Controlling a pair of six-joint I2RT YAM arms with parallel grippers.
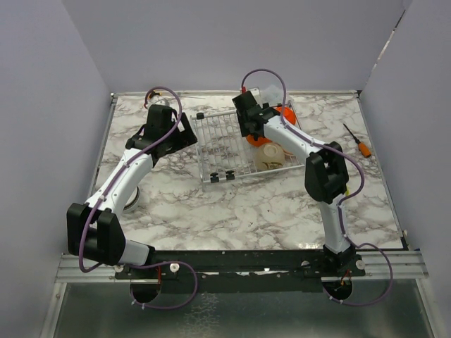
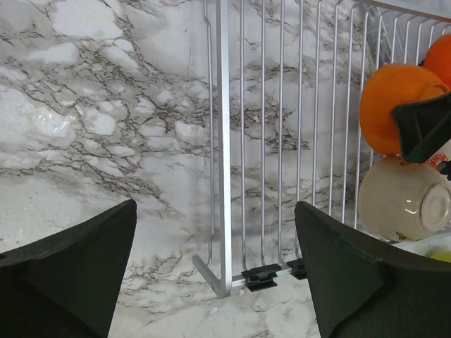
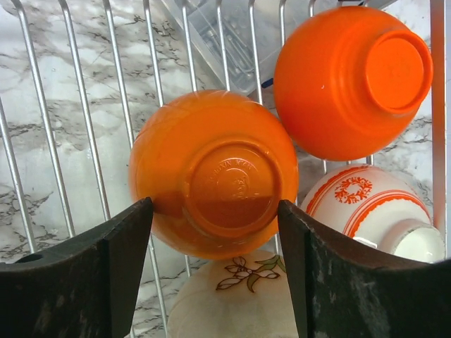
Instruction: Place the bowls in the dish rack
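Dish rack (image 1: 218, 141) on marble table (image 1: 246, 211), grey walls (image 1: 211, 42); right claw (image 3: 215, 208) clamps orange bowl (image 3: 211, 155), left claw (image 2: 215, 211) apart.

The whole table (image 1: 246, 211) is taken in from high above its 6 o'clock edge, facing 12 o'clock. The dish rack (image 2: 223, 141) is viewed closely from its 9 o'clock side at the left wrist. One orange bowl (image 3: 211, 176), shared by both wrist views, is seen obliquely from above, very near, at the right wrist.
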